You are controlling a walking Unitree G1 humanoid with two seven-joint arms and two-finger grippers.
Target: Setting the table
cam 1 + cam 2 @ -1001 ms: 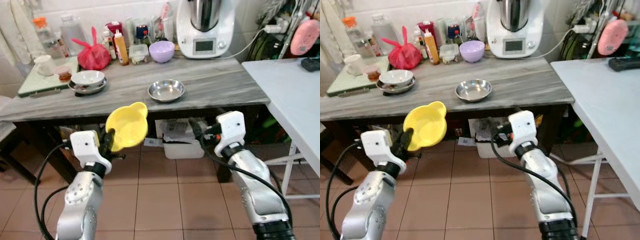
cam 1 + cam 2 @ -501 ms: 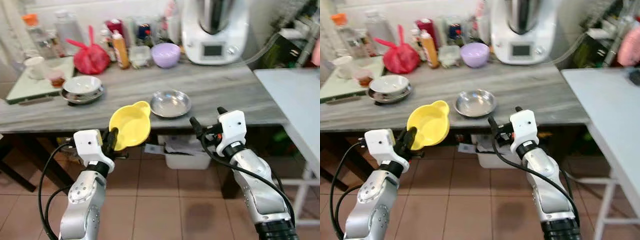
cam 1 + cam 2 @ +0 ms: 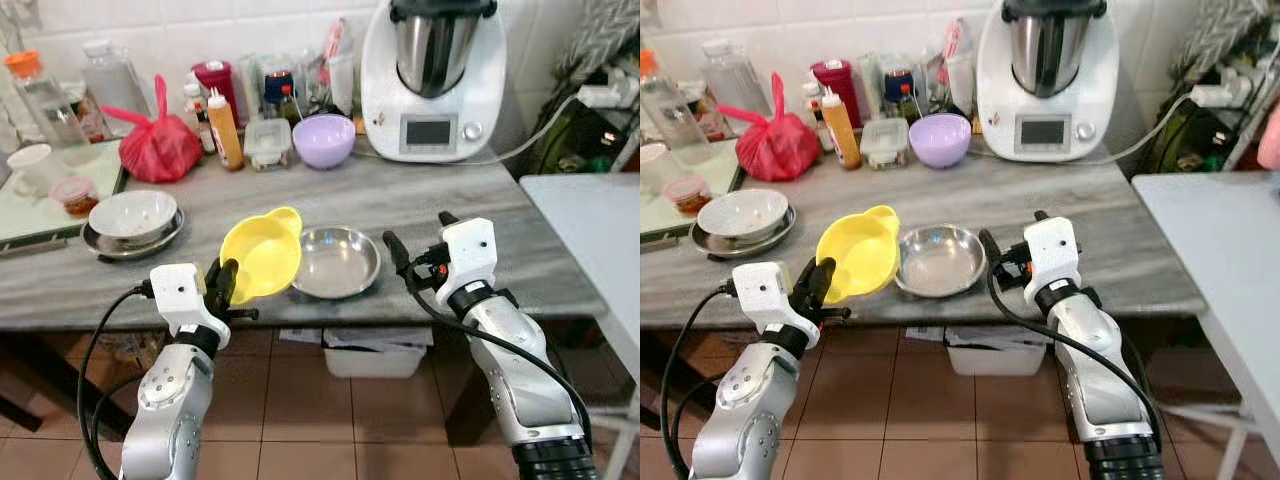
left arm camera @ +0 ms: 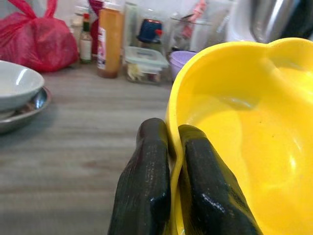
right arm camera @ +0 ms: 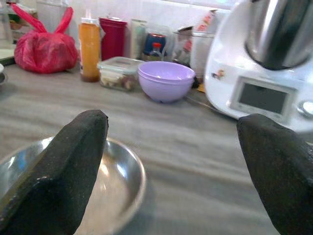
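My left gripper (image 3: 226,283) is shut on the rim of a yellow plastic bowl (image 3: 262,254), held tilted above the front edge of the grey wooden table (image 3: 520,215). In the left wrist view both black fingers (image 4: 146,181) pinch the yellow bowl (image 4: 244,137) wall. A shallow steel dish (image 3: 336,261) sits on the table just right of the bowl. My right gripper (image 3: 418,245) hovers open beside that dish, nothing between its fingers (image 5: 73,161); the steel dish (image 5: 115,181) lies below them.
A white bowl on a steel plate (image 3: 132,218) sits at the left. Along the back stand a purple bowl (image 3: 325,139), a red bag (image 3: 157,145), bottles, a food box (image 3: 268,141) and a white kitchen machine (image 3: 435,75). A white table (image 3: 600,225) stands at the right.
The camera has come closer to the table and now looks down on it. Both grippers have moved forward to the table, the left still gripping the yellow bowl.
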